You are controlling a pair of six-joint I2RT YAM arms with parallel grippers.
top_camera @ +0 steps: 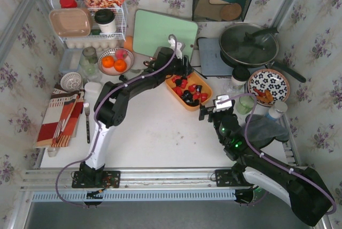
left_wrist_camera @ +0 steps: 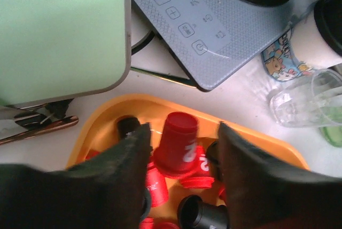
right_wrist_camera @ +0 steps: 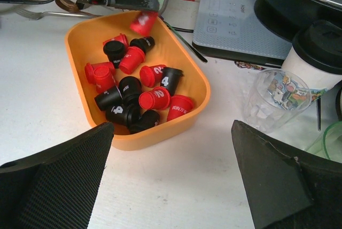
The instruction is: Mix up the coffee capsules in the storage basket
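The orange storage basket (top_camera: 188, 107) sits mid-table and holds several red and black coffee capsules (top_camera: 189, 91) lying jumbled together. My left gripper (top_camera: 179, 71) hangs over its far end, open; in the left wrist view its fingers (left_wrist_camera: 123, 165) straddle a red capsule (left_wrist_camera: 179, 138) they have just let go, in mid-air above the others in the basket (left_wrist_camera: 107, 117). In the right wrist view a blurred red capsule (right_wrist_camera: 143, 23) shows at the basket's far rim. My right gripper (top_camera: 211, 110) is open and empty, low over the table in front of the basket (right_wrist_camera: 155, 138) and its capsules (right_wrist_camera: 133, 90).
A green cutting board (top_camera: 163, 31) and a grey cooker (top_camera: 216, 58) with a pan (top_camera: 248, 45) stand behind the basket. A clear cup (right_wrist_camera: 272, 98) and a lidded paper cup (right_wrist_camera: 315, 58) stand to its right. A fruit bowl (top_camera: 115, 61) and a wire rack (top_camera: 91, 21) stand at the far left.
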